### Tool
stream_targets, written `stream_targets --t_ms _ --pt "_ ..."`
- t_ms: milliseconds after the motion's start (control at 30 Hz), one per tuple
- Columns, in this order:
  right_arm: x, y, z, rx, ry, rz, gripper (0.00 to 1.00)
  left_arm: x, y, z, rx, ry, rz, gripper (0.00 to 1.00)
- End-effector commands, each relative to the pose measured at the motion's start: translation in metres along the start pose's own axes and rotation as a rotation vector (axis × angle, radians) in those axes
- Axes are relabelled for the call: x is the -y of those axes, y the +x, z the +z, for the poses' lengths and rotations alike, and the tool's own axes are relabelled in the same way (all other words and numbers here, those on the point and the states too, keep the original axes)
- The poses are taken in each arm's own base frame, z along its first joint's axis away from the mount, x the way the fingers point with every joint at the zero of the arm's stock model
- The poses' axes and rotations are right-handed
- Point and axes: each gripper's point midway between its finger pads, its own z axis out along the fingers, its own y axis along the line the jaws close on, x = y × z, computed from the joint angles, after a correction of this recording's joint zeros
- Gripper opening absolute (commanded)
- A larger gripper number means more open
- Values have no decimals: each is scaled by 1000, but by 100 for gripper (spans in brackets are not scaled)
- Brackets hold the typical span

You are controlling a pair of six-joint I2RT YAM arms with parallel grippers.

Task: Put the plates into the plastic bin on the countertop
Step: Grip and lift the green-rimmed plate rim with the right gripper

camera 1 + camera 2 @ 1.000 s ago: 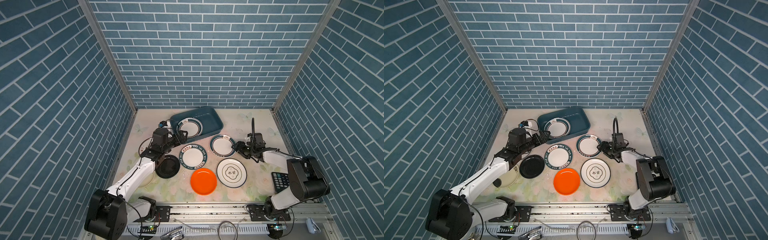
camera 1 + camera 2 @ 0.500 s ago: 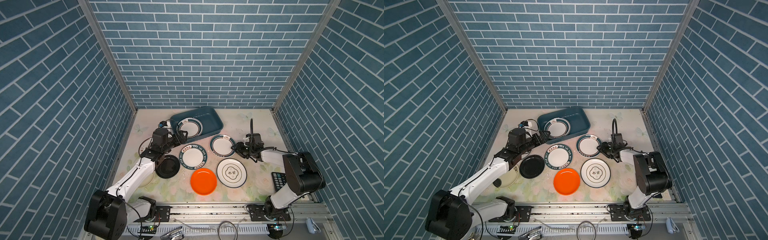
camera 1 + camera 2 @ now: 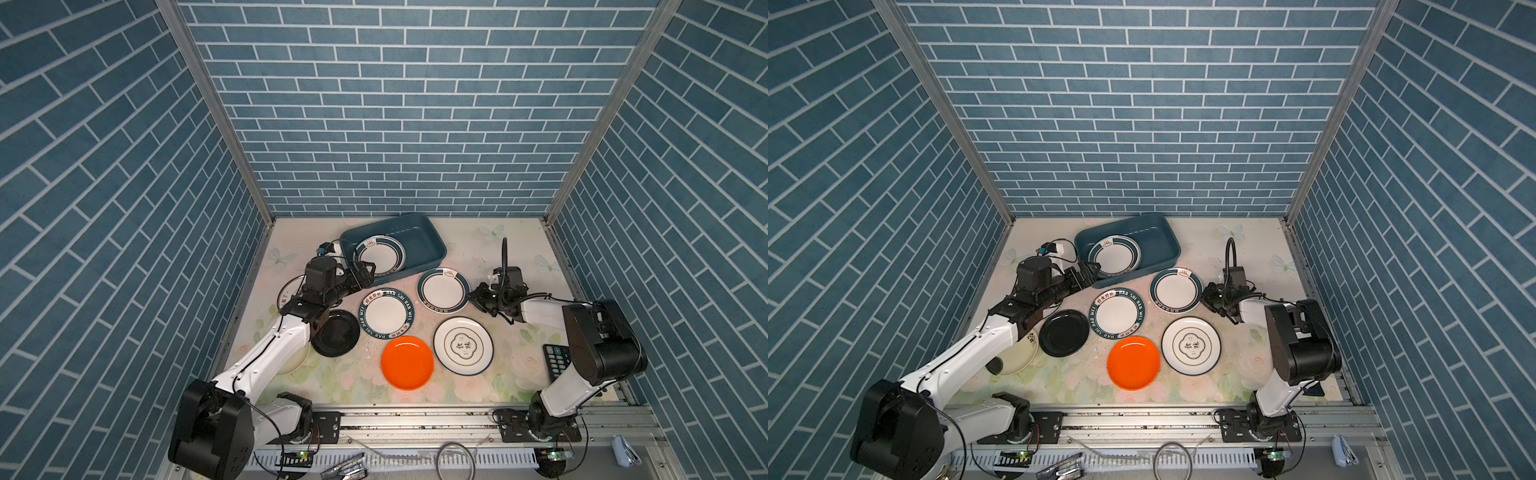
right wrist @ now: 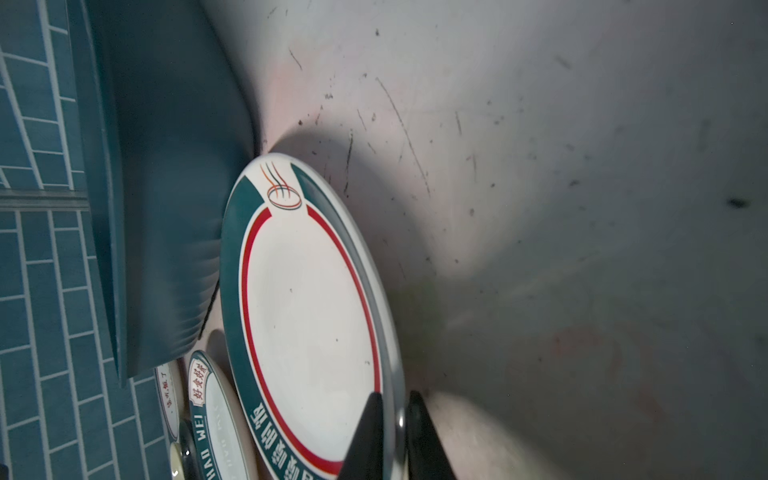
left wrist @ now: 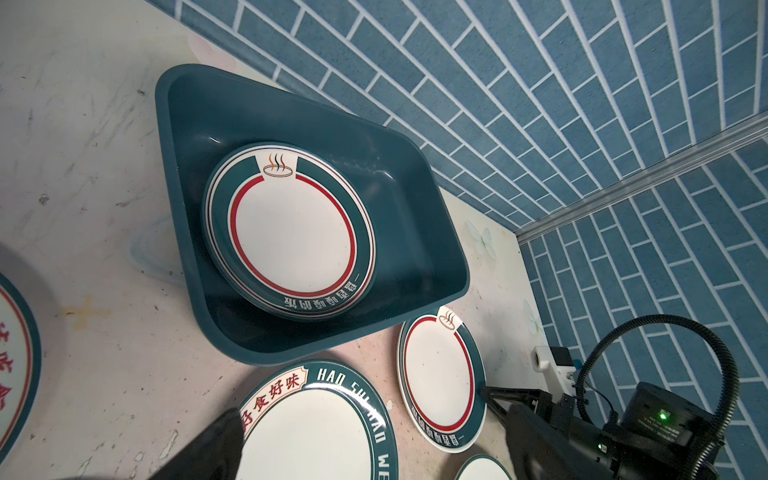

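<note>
Right tool [image 4: 395, 415] was pinched narrow on the rim of the teal-rimmed plate with the steaming-bowl mark [image 3: 441, 289]. One black finger [image 4: 368, 432] sat on the face side and its mate on the outer side, at the edge that faced the right arm. That plate lay on the flowered desk [image 3: 478, 257] just in front of the teal plastic bin [image 3: 417, 239], its far edge close against the bin's near wall. Whether it had lifted off the desk at all I could not tell.

From the tool, the plate stretched away toward the middle of the desk. The bin stood beyond it, back and to the left, so I judged the carry would be short: up over the near wall and inward. Inside the bin a matching plate [image 3: 380, 255] rested at the left end, seemingly with another under it. That left the right end bare, the end nearer the right arm.

Left tool [image 3: 365, 272] hung with its jaws wide and nothing in them, over the bin's near left corner. Further out sat the plate lettered HAO SHI HAO WEI [image 3: 387, 313], a black plate [image 3: 336, 332], an orange plate [image 3: 407, 363] and a white plate with Chinese characters [image 3: 463, 345]. A cream plate [image 3: 1017, 353] showed partly under the left arm, and a black calculator [image 3: 557, 359] lay at the right edge.
</note>
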Motion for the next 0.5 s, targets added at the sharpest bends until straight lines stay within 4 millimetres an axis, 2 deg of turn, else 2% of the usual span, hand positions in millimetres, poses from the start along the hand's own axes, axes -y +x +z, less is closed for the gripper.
stream_targets --t_ms 0,233,467 --pt "-2 -4 -2 15 -17 7 6 -8 11 3 -34 -19 -10 100" --pt "-2 -7 -9 35 -16 16 1 -8 12 5 -38 -21 -15 100" --pt "-8 -10 -16 47 -35 22 0 -8 13 4 -42 -21 -18 100"
